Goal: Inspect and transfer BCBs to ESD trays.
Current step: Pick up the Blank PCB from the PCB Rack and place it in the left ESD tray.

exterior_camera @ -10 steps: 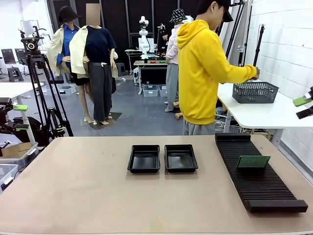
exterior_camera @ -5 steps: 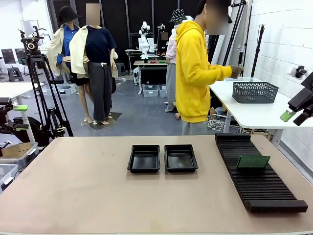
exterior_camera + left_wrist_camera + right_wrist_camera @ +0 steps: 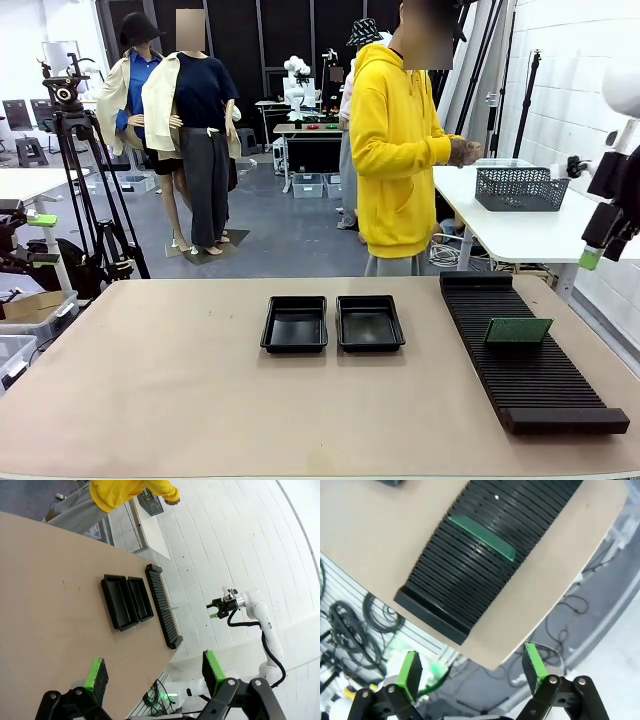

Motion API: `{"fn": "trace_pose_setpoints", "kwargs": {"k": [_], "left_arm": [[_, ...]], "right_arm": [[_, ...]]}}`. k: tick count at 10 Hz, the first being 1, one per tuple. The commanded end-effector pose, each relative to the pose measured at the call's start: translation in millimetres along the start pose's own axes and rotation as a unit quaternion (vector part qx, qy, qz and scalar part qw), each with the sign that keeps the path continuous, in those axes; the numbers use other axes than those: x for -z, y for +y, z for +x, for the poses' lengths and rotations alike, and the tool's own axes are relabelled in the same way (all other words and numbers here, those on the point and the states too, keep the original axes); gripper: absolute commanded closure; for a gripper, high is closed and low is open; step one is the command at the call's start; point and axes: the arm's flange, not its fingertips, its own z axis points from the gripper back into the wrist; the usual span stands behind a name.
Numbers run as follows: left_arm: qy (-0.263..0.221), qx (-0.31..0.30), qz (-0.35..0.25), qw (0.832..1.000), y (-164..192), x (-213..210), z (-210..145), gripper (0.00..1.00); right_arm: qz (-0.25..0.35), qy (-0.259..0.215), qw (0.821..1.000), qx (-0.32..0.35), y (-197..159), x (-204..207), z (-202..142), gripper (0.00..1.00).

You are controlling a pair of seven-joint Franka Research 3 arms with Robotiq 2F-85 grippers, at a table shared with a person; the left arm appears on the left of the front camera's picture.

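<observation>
- On the matte tan counter (image 3: 150, 400), a little beyond its middle, two ESD trays sit side by side with a narrow gap between them. The left tray (image 3: 295, 324) and the right tray (image 3: 370, 323) are matching shallow rectangles of glossy black plastic with flared raised rims and rounded corners.
- To the right of the trays, a long black rack (image 3: 530, 350) runs from the far edge toward the near one. Its top is a close row of fine ribs and slots, and it has a plain raised block at each end.
- One BCB (image 3: 518, 330), a thin flat green rectangle, stands on its long edge in a slot about halfway along the rack. It is well apart from both trays.
- The right fingers (image 3: 411, 672), black with bright green pads, are spread wide and hold nothing. They hang in the air off the counter's right side, and the right wrist view looks down on the rack and the green board.
- The left fingers (image 3: 95, 679) are likewise spread wide with nothing between the pads. They are high over the counter's left side, far from the trays.
- A person in a soft yellow hoodie (image 3: 395, 150) stands beyond the far edge, turned toward a white side table that carries a dark mesh basket (image 3: 521, 187).
</observation>
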Motion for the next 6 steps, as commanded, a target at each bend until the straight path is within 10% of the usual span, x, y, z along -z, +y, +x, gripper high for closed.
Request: {"fn": "trace_pose_setpoints", "kwargs": {"k": [1, 6], "left_arm": [[-0.002, -0.004, 0.000, 1.000, -2, -2, 0, 0.00], [-0.002, -0.004, 0.000, 1.000, -2, -2, 0, 0.00]], "right_arm": [[-0.024, 0.025, 0.998, -0.061, 3, 4, 7, 0.00], [-0.038, 0.059, 0.984, -0.166, -1, 39, 43, 0.00]]}}
